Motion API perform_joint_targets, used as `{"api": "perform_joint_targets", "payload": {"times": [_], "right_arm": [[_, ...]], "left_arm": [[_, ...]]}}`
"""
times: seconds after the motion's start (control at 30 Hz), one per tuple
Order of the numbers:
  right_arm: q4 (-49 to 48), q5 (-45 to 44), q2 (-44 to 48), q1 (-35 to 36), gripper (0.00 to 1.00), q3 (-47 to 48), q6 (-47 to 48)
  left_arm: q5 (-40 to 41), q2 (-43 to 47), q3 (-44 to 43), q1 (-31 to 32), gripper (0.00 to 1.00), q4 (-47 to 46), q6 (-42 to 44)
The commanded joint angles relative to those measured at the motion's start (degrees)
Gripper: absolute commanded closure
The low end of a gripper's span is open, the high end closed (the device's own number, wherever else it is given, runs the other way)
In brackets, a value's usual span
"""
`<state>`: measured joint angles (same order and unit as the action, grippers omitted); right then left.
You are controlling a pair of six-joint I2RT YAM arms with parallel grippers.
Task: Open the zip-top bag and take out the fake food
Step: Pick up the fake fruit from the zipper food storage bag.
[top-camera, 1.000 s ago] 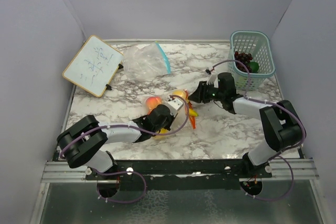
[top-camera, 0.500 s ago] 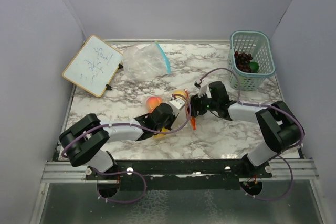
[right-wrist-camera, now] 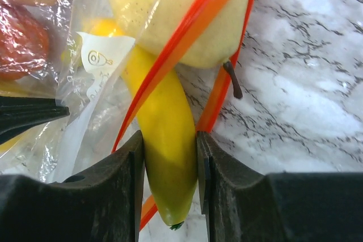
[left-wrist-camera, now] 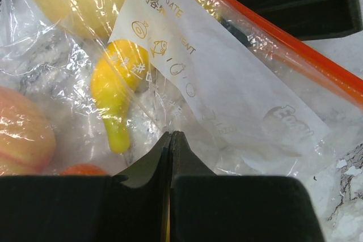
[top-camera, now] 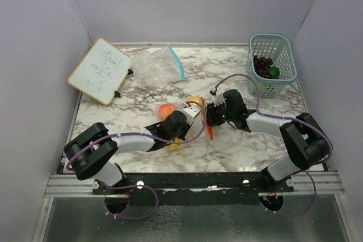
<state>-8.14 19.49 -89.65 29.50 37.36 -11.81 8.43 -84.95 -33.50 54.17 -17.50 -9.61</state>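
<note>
I'm seeing right jaws pinching the banana (right-wrist-camera: 165, 145) at the zip-top bag (left-wrist-camera: 227, 100) mouth, left jaws pressed together on its film; glossy skin risking a slip.

Write-on panel (left-wrist-camera: 227, 92) of the zip-top bag (left-wrist-camera: 51, 66), left wrist view: white patch with gold print, first line "日期 DATE".
Second line, same panel: starts "内容", then a Latin word of which only the ending "ENT" shows; the crease hides the middle.
Signs below those lines: a row of small gold outline icons, one of them a fish and one round; the others are too faint to tell.
Lower right of the panel: a pale outline drawing, like a cartoon figure.
Same panel, right wrist view (right-wrist-camera: 102, 58): one round gold icon with faint, unreadable script beneath.
Whiteboard (top-camera: 100, 71), far left corner of the table (top-camera: 244, 140): blue handwritten marks, too small to read.
</note>
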Motion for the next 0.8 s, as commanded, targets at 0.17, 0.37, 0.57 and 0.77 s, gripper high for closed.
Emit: {"api": "perform_joint_targets", "payload": {"times": [0.17, 0.37, 0.57, 0.77], "right_arm": [[7.83, -10.87, 8.18, -0.48, 0.79, 1.55, -3.72], [10.6, -11.98, 12.04, -4.0, 0.76, 1.14, -4.65], [11.81, -12.03, 16.72, -11.35, 0.77, 3.63, -5.61], [14.01, -12.43, 16.63, -18.02, 0.76, 13.26, -5.19]], "left_arm": [[1.37, -1.9, -1.31, -1.87, 1.0, 3.39, -2.74], [0.31, -1.25, 0.16, -4.23, 1.0, 1.62, -4.47], [-0.7, -0.62, 0.78, -5.47, 1.0, 1.21, -4.86], [-1.73, -0.03, 1.61, -5.51, 1.0, 0.33, -4.9]]}}
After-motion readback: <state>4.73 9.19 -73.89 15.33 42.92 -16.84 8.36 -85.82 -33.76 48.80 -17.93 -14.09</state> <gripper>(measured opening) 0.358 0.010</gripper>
